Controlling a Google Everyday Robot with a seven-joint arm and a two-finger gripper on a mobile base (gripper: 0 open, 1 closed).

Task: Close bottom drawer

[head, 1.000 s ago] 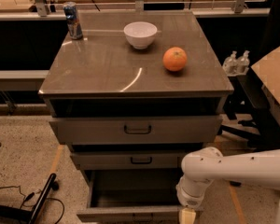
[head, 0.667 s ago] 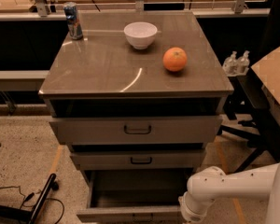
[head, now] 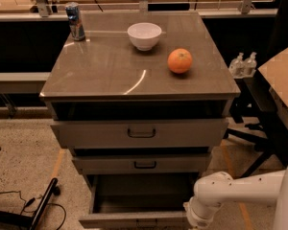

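Observation:
The bottom drawer (head: 132, 220) of the grey-brown cabinet stands pulled far out, its low front at the frame's bottom edge and its dark inside open to view. My white arm (head: 216, 195) reaches in from the lower right, with its wrist beside the right end of that drawer front. The gripper itself lies below the bottom edge of the camera view and does not show.
The middle drawer (head: 144, 164) and the tall top drawer (head: 141, 133) stick out a little. On the cabinet top stand a white bowl (head: 144, 35), an orange (head: 180, 61) and a can (head: 76, 21). A black chair (head: 259, 114) is at right, cables and a dark bar (head: 41, 207) at lower left.
My arm has lowered and drawn slightly right along the drawer's right end. The gripper tip seen at the bottom edge has dropped out of view. The drawer looks unmoved.

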